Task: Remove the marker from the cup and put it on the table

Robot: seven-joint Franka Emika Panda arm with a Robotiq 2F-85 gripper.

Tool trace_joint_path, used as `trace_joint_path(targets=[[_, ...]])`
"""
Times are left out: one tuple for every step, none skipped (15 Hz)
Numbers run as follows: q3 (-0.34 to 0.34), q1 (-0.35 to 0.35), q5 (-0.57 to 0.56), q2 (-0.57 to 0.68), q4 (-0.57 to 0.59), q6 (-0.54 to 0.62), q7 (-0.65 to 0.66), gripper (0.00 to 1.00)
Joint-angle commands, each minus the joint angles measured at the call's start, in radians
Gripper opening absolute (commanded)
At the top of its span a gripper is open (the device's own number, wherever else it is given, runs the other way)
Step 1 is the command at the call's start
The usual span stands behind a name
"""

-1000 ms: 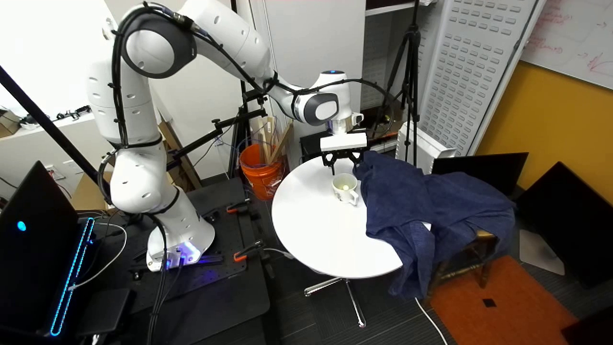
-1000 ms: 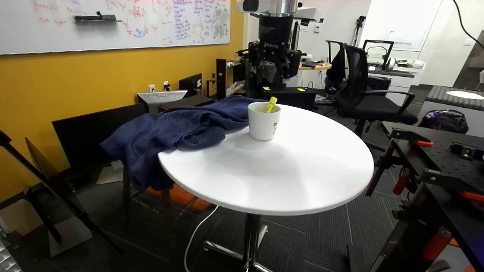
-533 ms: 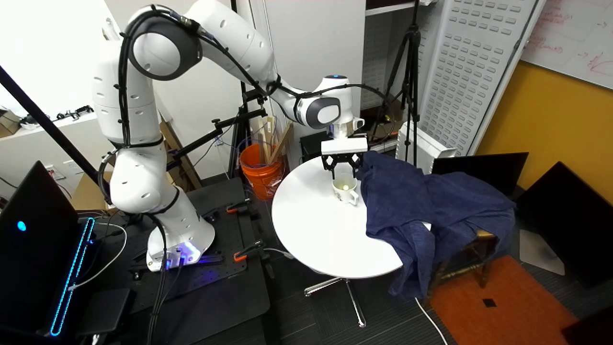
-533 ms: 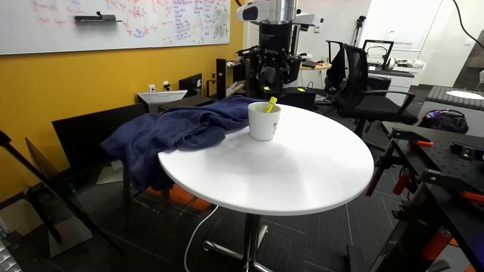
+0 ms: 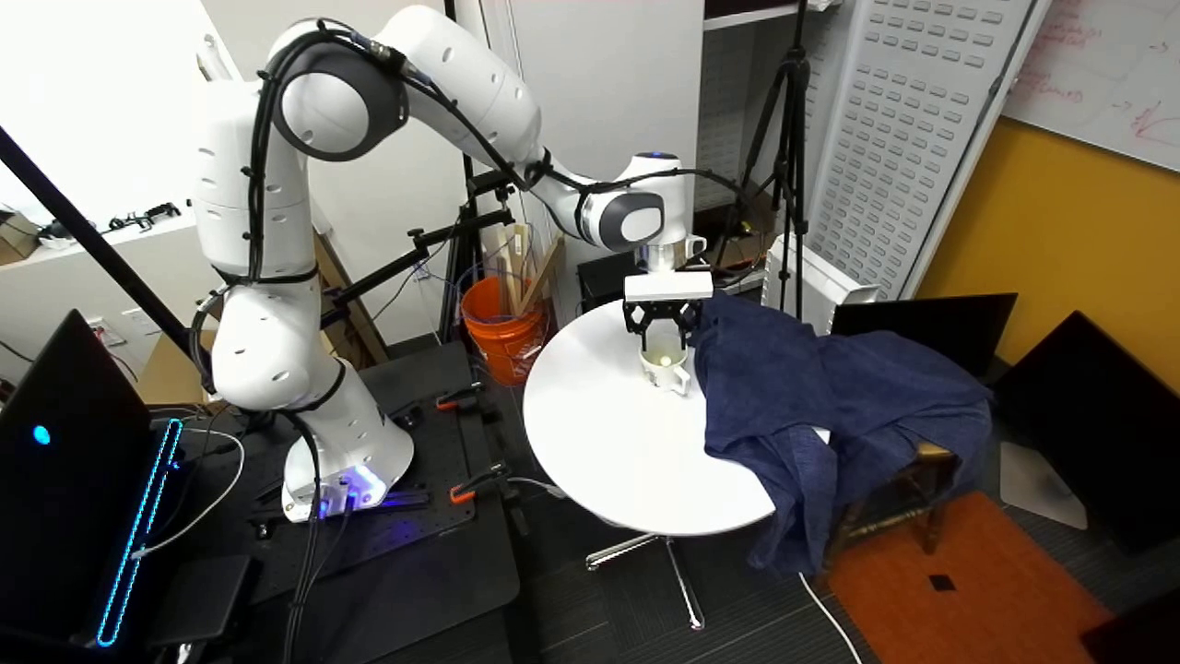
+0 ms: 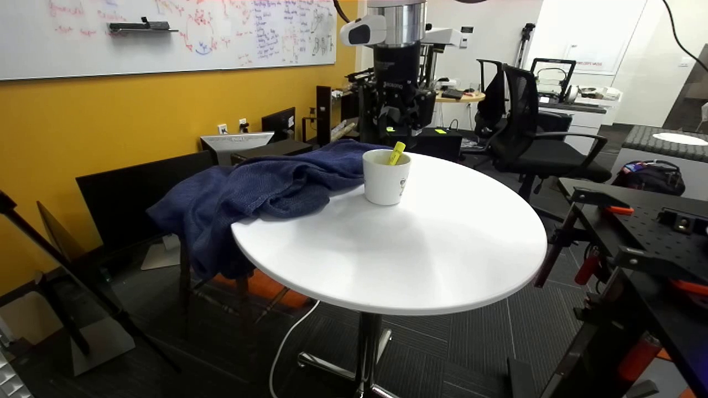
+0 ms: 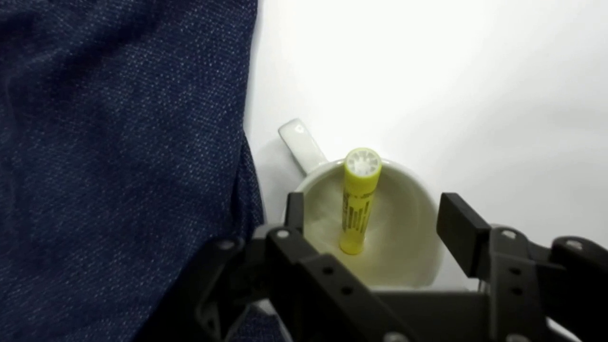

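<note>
Pincer (image 7: 372,214) spread wide, nothing gripped; below it, marker (image 7: 358,209) leaning inside cup (image 6: 384,183), upright on worktop (image 6: 442,249).

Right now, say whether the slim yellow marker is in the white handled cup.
In: the wrist view shows the marker, lower end inside the cup.

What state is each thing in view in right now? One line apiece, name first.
Hand: open, gripping nothing
Marker: tilted inside the cup, top end above the rim
Cup: upright on the table
Table: partly covered by the dark blue cloth
Dark blue cloth: rumpled, hanging past the table's edge
Orange bucket: upright, wooden pieces inside
Laptop: open, blue lights on
Whiteboard: written on
</note>
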Motion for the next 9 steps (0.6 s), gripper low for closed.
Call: trace_joint_path(targets=[[0.004,0.0,-0.037,0.036,0.052,-0.049,0.044,0.73],[0.002,0.001,-0.043,0.042,0.058,-0.053,0.048,0.72],[0.002,0.001,-0.046,0.048,0.063,-0.056,0.049,0.72],[0.001,0.002,-0.052,0.052,0.068,-0.062,0.051,0.7],[0.001,0.002,-0.058,0.057,0.073,-0.065,0.053,0.68],[0.001,0.002,-0.063,0.062,0.077,-0.07,0.057,0.65],[0.001,0.002,-0.067,0.066,0.08,-0.072,0.063,0.63],[0.001,0.002,-0.071,0.069,0.082,-0.077,0.066,0.6],[0.002,0.003,-0.072,0.072,0.085,-0.082,0.066,0.57]])
